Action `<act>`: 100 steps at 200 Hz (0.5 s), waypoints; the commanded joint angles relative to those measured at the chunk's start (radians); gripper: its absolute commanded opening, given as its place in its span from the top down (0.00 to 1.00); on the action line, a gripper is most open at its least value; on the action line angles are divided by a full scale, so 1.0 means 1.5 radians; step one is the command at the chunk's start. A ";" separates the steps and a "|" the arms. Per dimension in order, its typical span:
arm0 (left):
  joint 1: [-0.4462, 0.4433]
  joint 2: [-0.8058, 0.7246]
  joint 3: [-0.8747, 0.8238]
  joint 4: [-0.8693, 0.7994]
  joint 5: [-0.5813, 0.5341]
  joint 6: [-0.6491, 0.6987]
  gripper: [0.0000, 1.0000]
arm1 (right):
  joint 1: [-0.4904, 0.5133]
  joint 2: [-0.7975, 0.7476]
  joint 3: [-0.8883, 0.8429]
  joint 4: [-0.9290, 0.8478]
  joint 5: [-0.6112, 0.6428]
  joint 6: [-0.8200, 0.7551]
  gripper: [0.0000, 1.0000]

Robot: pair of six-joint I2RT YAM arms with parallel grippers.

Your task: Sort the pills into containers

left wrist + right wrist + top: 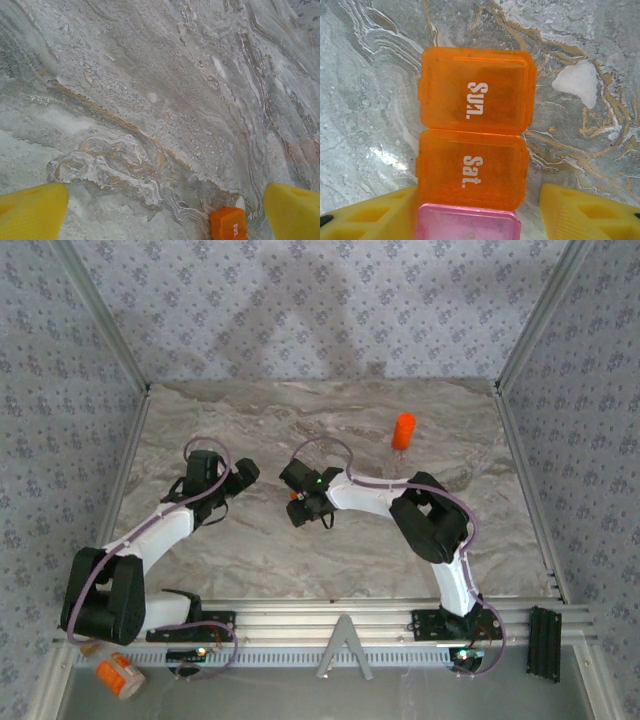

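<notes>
The container box point(474, 150) is a strip with orange lids marked Sun. and Sat. and a pink lid at its near end. My right gripper point(479, 216) is open and straddles it: the left finger touches its side, the right finger stands a gap away. From above, that gripper point(298, 508) is at mid-table over the box point(294, 497). My left gripper point(162, 215) is open, raised over the marble, with the box's Sun. end point(228, 223) just inside its right finger. The orange bottle container point(403, 430) stands at the back right. A white patch point(577, 82) beside the box may be a pill or marble.
The marble table point(330, 560) is walled at the back and both sides. An orange bottle with a white label point(120, 675) lies off the table at the near left, by the left arm's base. The two grippers sit close together at mid-table.
</notes>
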State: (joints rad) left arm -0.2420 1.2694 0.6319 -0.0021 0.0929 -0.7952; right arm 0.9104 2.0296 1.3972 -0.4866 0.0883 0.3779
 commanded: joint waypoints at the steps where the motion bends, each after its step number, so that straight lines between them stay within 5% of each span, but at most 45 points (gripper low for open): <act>1: 0.004 -0.008 -0.001 0.011 0.010 -0.004 0.00 | 0.007 0.024 0.008 0.002 0.016 0.007 0.38; 100: 0.004 -0.005 -0.006 0.020 0.015 -0.008 0.00 | 0.012 0.032 0.022 -0.005 0.022 0.001 0.40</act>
State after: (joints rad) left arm -0.2420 1.2694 0.6308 0.0036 0.1005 -0.7986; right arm 0.9192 2.0361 1.4040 -0.4934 0.1173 0.3775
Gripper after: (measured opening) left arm 0.997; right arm 0.602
